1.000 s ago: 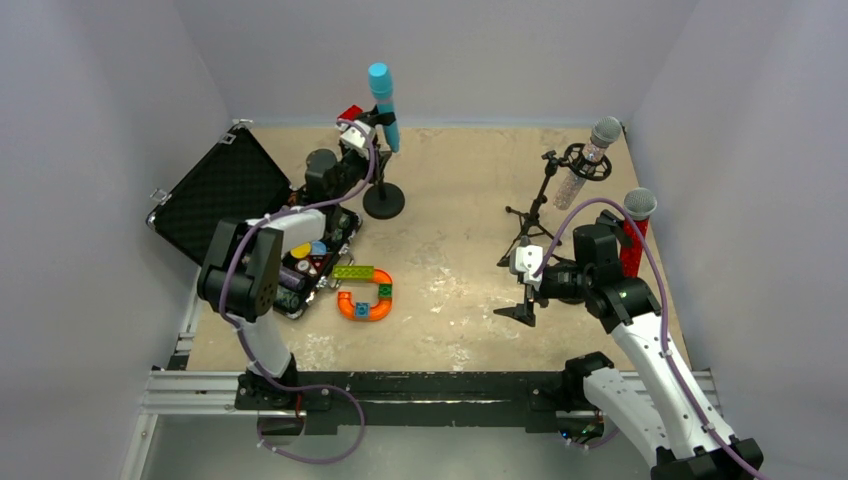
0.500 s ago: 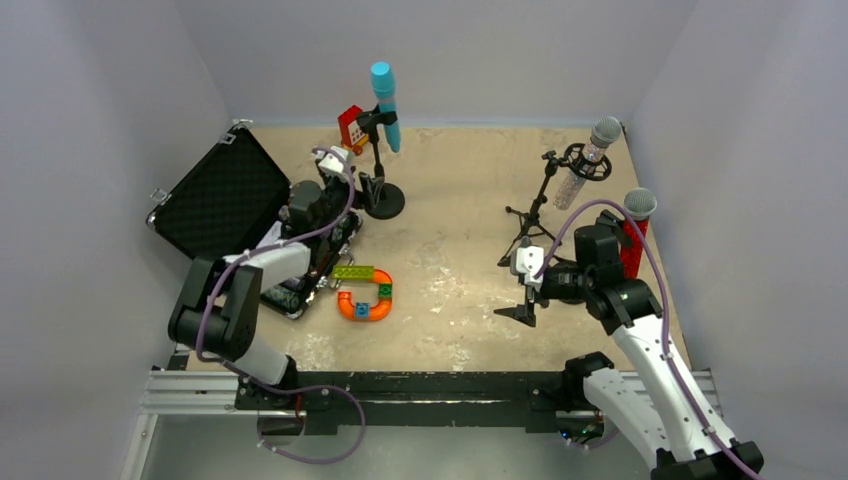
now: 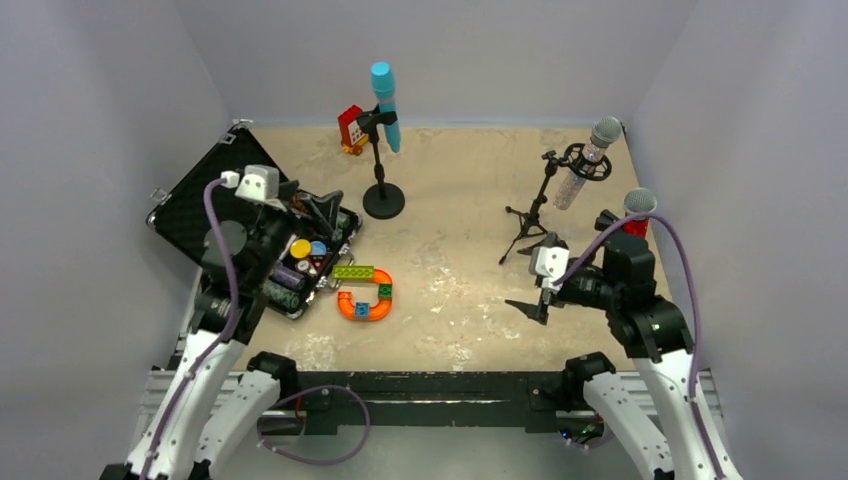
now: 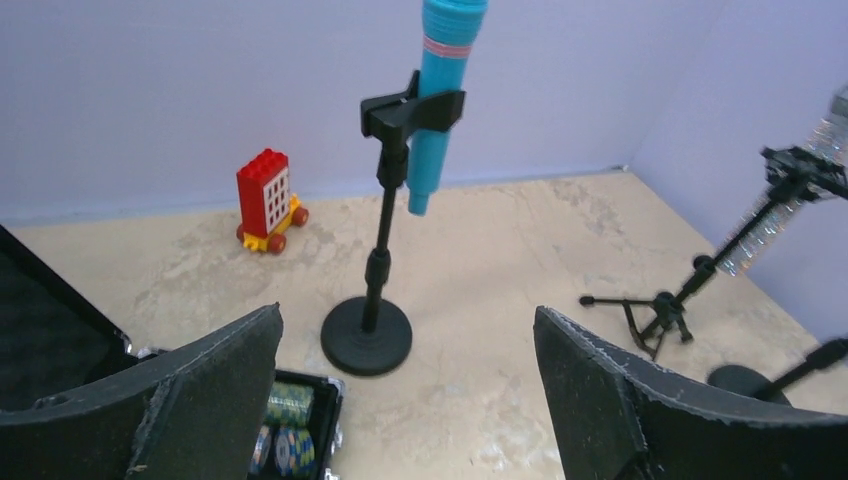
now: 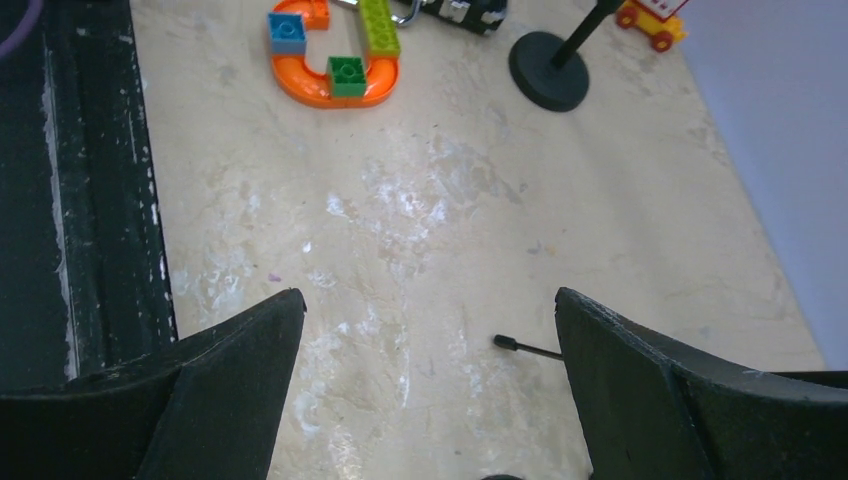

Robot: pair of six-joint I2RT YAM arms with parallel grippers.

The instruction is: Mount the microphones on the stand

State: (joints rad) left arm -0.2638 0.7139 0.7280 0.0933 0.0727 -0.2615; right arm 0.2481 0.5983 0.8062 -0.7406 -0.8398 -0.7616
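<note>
The light-blue microphone (image 3: 382,105) (image 4: 440,90) sits tilted in the clip of a round-based black stand (image 3: 383,199) (image 4: 368,335). In the ring mount of a tripod stand (image 3: 528,222) (image 4: 660,310) rests the silver glitter microphone (image 3: 588,162) (image 4: 772,222). The red microphone (image 3: 638,204) stands upright at the right wall, its lower part hidden behind my right arm. My left gripper (image 3: 322,212) (image 4: 407,312) is open and empty, hanging over the case well short of the blue mic's stand. My right gripper (image 3: 535,282) (image 5: 430,296) is open over bare table, holding nothing.
An open black case (image 3: 232,190) with poker chips (image 4: 288,432) lies at the left. An orange track piece with bricks (image 3: 364,292) (image 5: 335,70) sits centre front. A red toy block car (image 3: 350,127) (image 4: 267,200) stands at the back. A tripod leg (image 5: 530,348) lies beside my right fingers.
My left gripper opened wide and drew back from the blue mic's stand to above the case; the mic stayed clipped. My right arm rose slightly.
</note>
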